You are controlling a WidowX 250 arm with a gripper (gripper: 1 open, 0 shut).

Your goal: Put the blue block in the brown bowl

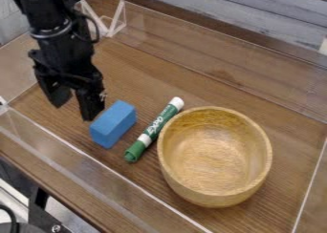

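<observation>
I had the gripper (pixel 72 105) fully open, its jaws apart, near the blue block (pixel 114 124). The block lay on the wooden table (pixel 228 57), outside the brown bowl (pixel 215 155); the marker (pixel 153 129) lay between them.

The wooden tabletop (pixel 236 55) is carrying the brown bowl (pixel 215 156). Just beside the bowl, a green-and-white marker pen (pixel 152 131) is lying on the wood, and the blue block (pixel 113 124) is resting beyond the pen from the bowl.
</observation>
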